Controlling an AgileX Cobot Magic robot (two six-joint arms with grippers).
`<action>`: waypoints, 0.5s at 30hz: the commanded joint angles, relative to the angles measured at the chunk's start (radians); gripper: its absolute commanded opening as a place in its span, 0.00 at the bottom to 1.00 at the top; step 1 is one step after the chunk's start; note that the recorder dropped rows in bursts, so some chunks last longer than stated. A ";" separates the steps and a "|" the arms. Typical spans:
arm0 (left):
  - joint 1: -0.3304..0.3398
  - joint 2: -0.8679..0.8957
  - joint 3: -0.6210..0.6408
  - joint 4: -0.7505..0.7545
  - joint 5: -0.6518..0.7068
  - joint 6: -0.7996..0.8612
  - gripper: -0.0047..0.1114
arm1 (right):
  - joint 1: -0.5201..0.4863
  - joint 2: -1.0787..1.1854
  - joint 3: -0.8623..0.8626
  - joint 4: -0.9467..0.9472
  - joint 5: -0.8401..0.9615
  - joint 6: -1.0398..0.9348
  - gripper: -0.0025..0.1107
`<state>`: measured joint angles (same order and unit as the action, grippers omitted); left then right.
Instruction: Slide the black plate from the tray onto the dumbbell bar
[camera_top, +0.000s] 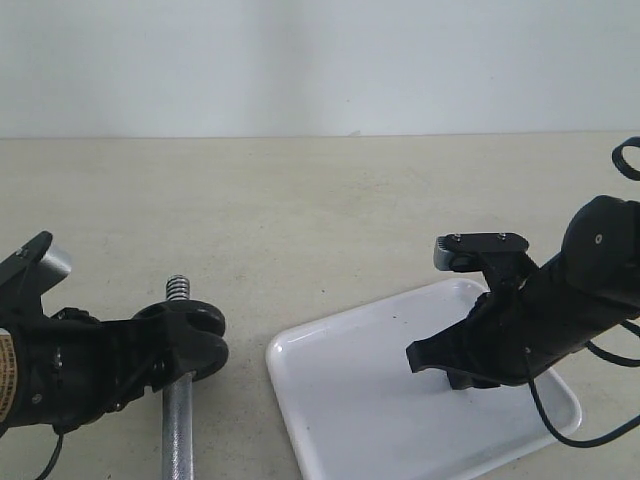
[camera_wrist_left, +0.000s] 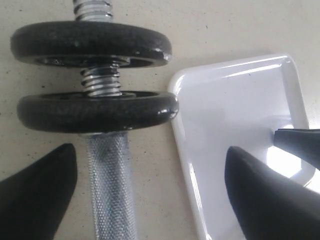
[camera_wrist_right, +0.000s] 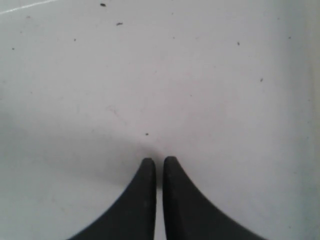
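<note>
The dumbbell bar lies on the table left of the white tray. Two black discs are threaded on its far end. The black plate is the one nearer the threaded tip, and a short gap of bare thread separates it from the inner disc. My left gripper is open over the knurled middle without touching it, one finger on each side. My right gripper is shut on nothing and hovers low over the bare tray floor. No disc shows on the tray.
The beige table runs back to a pale wall. The tray lies close beside the discs, its corner almost against the inner one. The right arm and its cables cover the tray's right part.
</note>
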<state>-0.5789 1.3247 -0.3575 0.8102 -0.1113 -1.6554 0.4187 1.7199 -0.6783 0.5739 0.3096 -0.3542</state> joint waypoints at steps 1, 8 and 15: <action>-0.001 -0.003 -0.005 0.002 0.007 0.012 0.69 | 0.000 -0.010 0.003 -0.002 -0.003 -0.003 0.05; -0.001 -0.003 -0.005 0.002 0.007 0.012 0.69 | 0.000 -0.010 0.003 -0.002 -0.003 -0.003 0.05; -0.001 -0.003 -0.005 0.002 0.016 0.012 0.69 | 0.000 -0.010 0.003 -0.002 -0.003 -0.003 0.05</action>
<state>-0.5789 1.3247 -0.3575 0.8102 -0.1027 -1.6477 0.4187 1.7199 -0.6783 0.5739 0.3096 -0.3542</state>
